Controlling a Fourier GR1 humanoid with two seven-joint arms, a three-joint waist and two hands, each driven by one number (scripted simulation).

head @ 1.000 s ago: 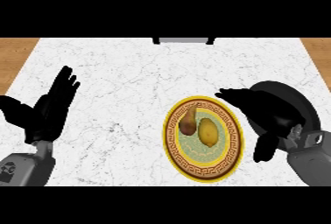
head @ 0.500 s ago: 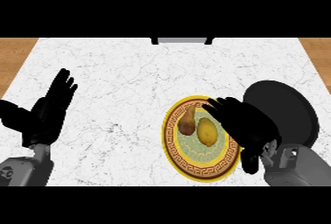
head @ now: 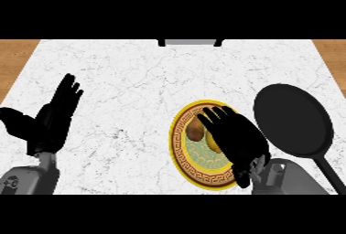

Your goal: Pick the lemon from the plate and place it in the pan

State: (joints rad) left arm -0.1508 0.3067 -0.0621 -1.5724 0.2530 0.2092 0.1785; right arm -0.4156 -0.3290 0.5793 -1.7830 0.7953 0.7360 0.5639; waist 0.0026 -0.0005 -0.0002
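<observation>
A yellow plate (head: 184, 161) with a patterned rim lies on the marble counter, right of centre. My right hand (head: 236, 137) hovers over it with fingers straight, covering most of the lemon (head: 213, 145); only a yellow sliver shows at the hand's left edge. A brown fruit (head: 195, 130) lies on the plate just left of the fingers. The black pan (head: 292, 119) sits to the right of the plate, its handle (head: 330, 172) running toward the lower right. My left hand (head: 51, 121) rests open at the far left, fingers up.
The marble counter (head: 148, 82) ends in wooden floor at the upper left and upper right corners. A grey object (head: 191, 42) stands at the counter's far edge.
My right hand has moved left from above the pan to above the plate and now covers the lemon. The left hand has barely shifted.
</observation>
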